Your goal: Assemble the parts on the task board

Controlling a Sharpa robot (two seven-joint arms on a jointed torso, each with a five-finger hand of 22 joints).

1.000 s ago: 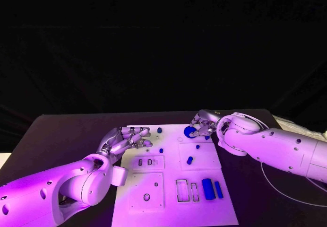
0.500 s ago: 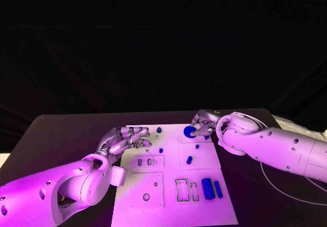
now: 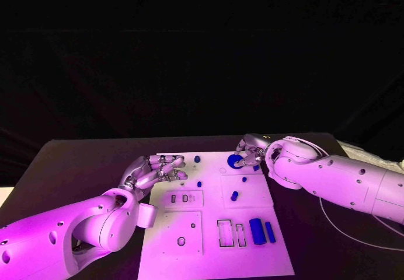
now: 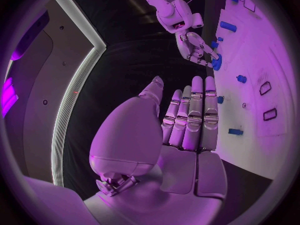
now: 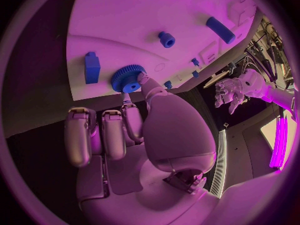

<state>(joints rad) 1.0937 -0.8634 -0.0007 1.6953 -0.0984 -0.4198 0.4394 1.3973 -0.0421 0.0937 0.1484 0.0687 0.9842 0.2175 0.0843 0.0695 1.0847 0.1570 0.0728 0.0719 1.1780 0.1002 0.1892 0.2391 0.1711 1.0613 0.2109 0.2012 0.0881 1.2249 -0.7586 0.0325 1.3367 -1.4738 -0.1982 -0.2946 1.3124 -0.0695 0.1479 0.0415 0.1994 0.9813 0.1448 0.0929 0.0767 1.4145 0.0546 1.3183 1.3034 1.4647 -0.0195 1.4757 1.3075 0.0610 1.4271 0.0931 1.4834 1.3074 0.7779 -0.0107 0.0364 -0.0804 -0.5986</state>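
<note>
Blue gear (image 3: 233, 162) at the far right corner of the white task board (image 3: 211, 256), and the right hand (image 3: 249, 153) has it pinched between thumb and a fingertip, the other fingers curled beside it. In the right wrist view the gear (image 5: 127, 78) sits just over the board's edge, teeth plain to see, with a blue block (image 5: 92, 67) lying flat on the board close beside it.

Over on the left, the left hand (image 3: 158, 170) hangs at the board's far left edge, holding nothing. The left wrist view shows its fingers (image 4: 195, 115) straight and side by side, thumb apart, palm bare.

Across the board: a small blue peg (image 3: 197, 159) stands near the far edge, between the two hands. Another small blue piece (image 3: 199, 185) sits a little nearer, and two more, a short one (image 3: 245, 181) and a longer one (image 3: 234, 198), lie in the right middle panel. Down at the near right, a thick blue bar (image 3: 256, 231) and a thinner blue bar (image 3: 270, 233) lie side by side, just right of two empty rectangular slots (image 3: 232, 234). The black table (image 3: 76, 169) surrounds it all.
</note>
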